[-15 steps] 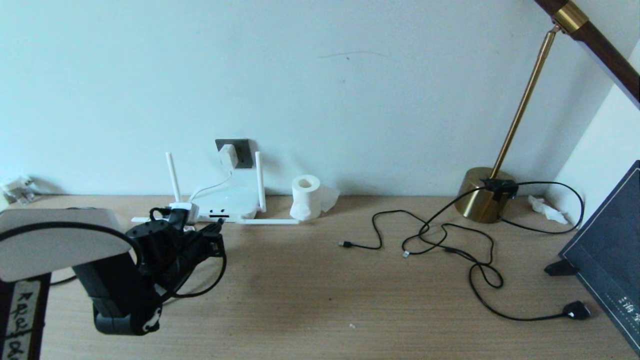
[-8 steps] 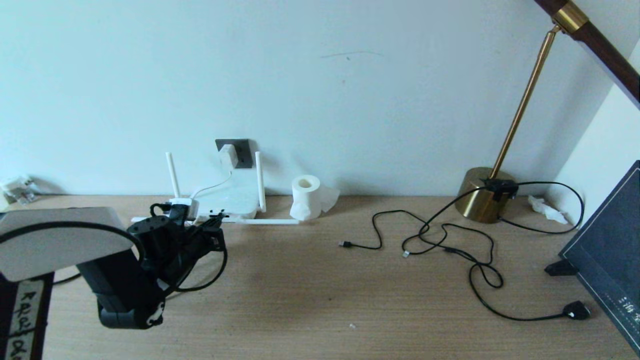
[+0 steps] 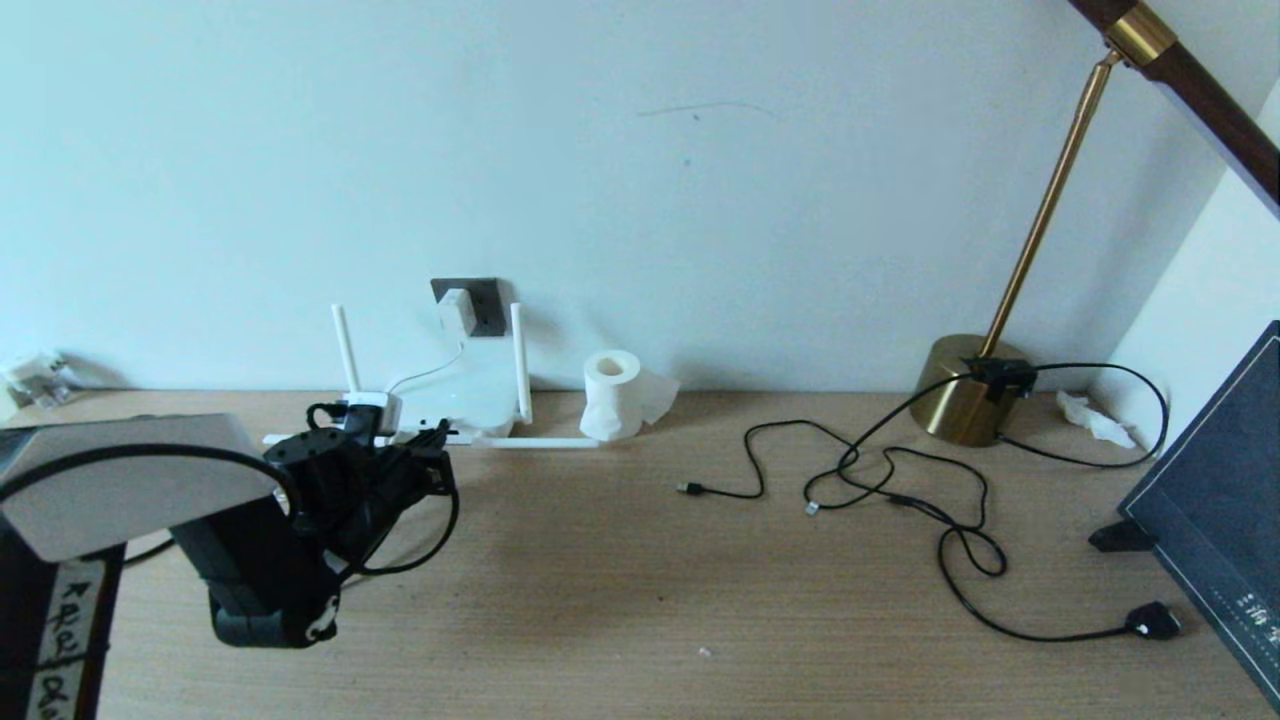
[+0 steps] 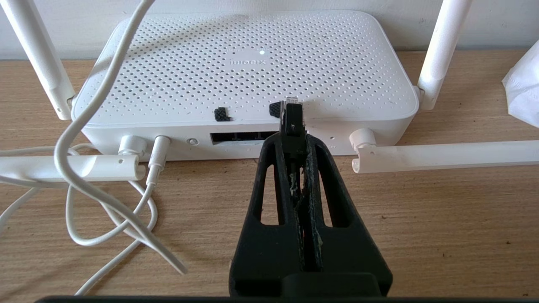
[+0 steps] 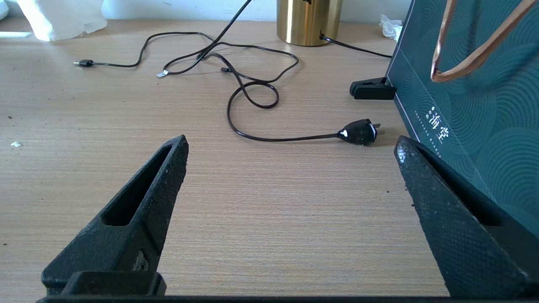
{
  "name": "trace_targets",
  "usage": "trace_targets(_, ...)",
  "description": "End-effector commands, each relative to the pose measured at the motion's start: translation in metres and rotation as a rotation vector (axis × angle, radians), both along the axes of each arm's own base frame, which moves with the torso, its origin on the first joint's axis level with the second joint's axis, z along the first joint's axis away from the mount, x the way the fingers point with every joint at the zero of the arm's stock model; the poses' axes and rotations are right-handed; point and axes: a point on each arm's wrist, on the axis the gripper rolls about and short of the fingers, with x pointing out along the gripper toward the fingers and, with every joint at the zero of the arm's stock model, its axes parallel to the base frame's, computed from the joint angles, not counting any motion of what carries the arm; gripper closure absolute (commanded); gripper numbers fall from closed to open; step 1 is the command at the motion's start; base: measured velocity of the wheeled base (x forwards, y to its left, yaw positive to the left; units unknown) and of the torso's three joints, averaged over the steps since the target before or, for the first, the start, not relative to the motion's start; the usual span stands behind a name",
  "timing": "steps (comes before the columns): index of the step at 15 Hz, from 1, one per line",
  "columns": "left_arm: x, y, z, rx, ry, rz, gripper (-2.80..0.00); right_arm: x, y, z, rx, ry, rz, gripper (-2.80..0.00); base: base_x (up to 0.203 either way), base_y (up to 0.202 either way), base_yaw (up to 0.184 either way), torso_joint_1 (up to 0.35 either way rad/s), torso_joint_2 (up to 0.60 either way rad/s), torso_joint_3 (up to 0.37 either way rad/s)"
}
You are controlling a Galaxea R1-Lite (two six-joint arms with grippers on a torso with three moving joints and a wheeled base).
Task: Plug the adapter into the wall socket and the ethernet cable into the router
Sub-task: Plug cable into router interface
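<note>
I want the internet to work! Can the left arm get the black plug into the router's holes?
Probably yes. The left tool grips the ethernet cable plug right before the router ports, nothing between them.

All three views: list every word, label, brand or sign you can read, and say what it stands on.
"xiaomi", seen upside down in the left wrist view: embossed on top of the router.
"海堂", after a small round mark: white print on the dark teal bag.
Handwritten black characters on the white strip at the head view's lower left: not legible.
Tiny marks beside the router's ports: too small to read.
</note>
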Motion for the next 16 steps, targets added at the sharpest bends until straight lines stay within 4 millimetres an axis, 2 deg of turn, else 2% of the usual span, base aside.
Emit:
trace_targets(1,0.001,0.0,-0.002,0.0,-0.001,0.0,0.0,0.0,0.0,0.0,0.0,-0.001,0.0,-2.8,0.0,0.0,0.0,0.0,0.0,0.0)
trace_targets(10,-0.008,-0.003,0.001,-0.011,0.015,-0.004,0.0,0.0,0.0,0.0,0.0,-0.001,0.0,-2.8,0.0,0.0,0.0,0.0,0.0,0.0)
trace_targets(16,-0.023,-0.004,0.016,-0.016,0.009,-0.01,0.0,0.0,0.0,0.0,0.0,0.002,0.0,-2.8,0.0,0.0,0.0,0.0,0.0,0.0)
